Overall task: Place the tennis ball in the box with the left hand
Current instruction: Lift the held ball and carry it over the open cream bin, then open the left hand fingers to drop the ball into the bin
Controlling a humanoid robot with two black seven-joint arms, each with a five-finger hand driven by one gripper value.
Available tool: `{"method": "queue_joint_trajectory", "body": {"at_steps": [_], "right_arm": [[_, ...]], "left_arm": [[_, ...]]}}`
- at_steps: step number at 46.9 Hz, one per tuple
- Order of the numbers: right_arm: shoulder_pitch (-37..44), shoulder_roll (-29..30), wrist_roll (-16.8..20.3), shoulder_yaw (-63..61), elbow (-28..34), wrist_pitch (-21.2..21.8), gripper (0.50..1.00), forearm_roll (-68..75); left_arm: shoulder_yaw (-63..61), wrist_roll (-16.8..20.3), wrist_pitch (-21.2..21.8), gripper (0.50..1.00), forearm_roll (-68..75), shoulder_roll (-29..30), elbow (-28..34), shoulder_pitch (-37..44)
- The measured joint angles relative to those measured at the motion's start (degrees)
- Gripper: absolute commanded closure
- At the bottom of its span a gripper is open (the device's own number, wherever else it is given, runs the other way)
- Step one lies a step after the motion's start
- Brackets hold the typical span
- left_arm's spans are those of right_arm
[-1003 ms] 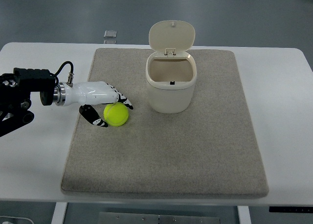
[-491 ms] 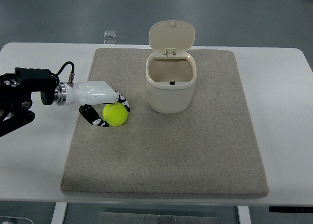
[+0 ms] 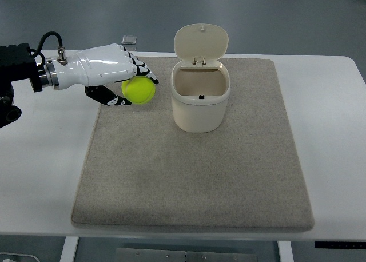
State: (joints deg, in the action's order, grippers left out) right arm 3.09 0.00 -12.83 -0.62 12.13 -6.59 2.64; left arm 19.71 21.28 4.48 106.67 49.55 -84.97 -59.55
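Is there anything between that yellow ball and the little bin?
Nothing; the top view shows only bare mat between the tennis ball, held by the left hand, and the box.

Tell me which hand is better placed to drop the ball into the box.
Left. The left hand grips the ball and holds it just left of the box, whose lid stands open. Only a short move right and over the rim is needed. The right hand is out of view.

Glossy white plastic left hand [image 3: 108, 79], fuzzy matt tennis ball [image 3: 138, 91], smooth cream plastic box [image 3: 199, 102], rough grey cloth mat [image 3: 194, 170].
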Motion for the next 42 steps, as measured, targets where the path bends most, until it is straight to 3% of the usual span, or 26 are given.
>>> {"method": "queue_joint_trajectory", "body": {"at_steps": [18, 28, 29, 31, 32, 36, 39, 42], "right_arm": [[0.0, 0.0, 0.0, 0.0, 0.0, 0.0, 0.562, 0.0], [0.0, 0.0, 0.0, 0.0, 0.0, 0.0, 0.562, 0.0], [0.0, 0.0, 0.0, 0.0, 0.0, 0.0, 0.562, 0.0], [0.0, 0.0, 0.0, 0.0, 0.0, 0.0, 0.562, 0.0], [0.0, 0.0, 0.0, 0.0, 0.0, 0.0, 0.562, 0.0], [0.0, 0.0, 0.0, 0.0, 0.0, 0.0, 0.562, 0.0], [0.0, 0.0, 0.0, 0.0, 0.0, 0.0, 0.562, 0.0], [0.0, 0.0, 0.0, 0.0, 0.0, 0.0, 0.562, 0.0]], "left_arm": [[-0.6, -0.1, 1.4, 1.0, 9.8, -8.8, 0.6, -5.3], [-0.6, -0.2, 1.4, 1.0, 10.7, -13.2, 4.2, -7.5], [-0.6, -0.2, 1.4, 0.969, 10.7, -13.6, 4.7, -7.5], [-0.6, -0.2, 1.4, 0.86, 10.7, -14.5, 5.6, -7.6], [-0.7, -0.2, 1.3, 0.836, 10.7, -14.8, 6.0, -7.6], [-0.7, -0.3, 1.3, 0.819, 10.7, -16.0, 7.6, -7.7], [-0.7, -0.3, 1.3, 0.767, 10.7, -16.7, 8.4, -7.7], [-0.7, -0.3, 1.3, 0.761, 10.7, -17.1, 9.2, -7.7]]}}
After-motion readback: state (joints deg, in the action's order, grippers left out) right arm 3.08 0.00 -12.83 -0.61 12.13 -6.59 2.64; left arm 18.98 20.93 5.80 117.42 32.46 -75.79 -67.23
